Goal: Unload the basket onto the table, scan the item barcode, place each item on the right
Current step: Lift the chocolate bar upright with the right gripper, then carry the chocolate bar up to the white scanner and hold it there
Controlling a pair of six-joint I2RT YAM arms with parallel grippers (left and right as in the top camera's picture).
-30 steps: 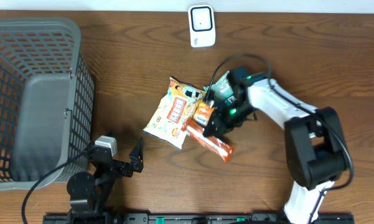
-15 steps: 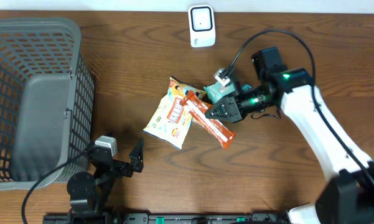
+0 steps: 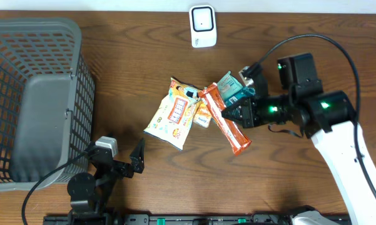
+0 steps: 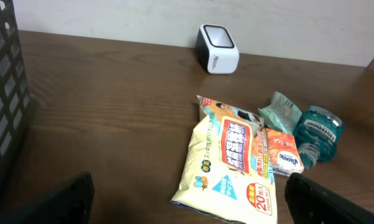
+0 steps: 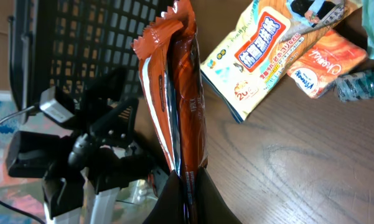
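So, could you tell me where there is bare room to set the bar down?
Bare wood lies between the basket and the wipes, and along the back between basket and scanner. The strip in front of the wipes is free too. Crowded just right of the wipes: tissues and bottle.

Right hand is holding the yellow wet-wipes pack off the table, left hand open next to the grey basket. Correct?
Not quite. The right hand is shut on the long orange-brown snack bar wrapper, as the right wrist view shows; the yellow wet-wipes pack lies on the wooden table. The left hand is open beside the grey mesh basket.
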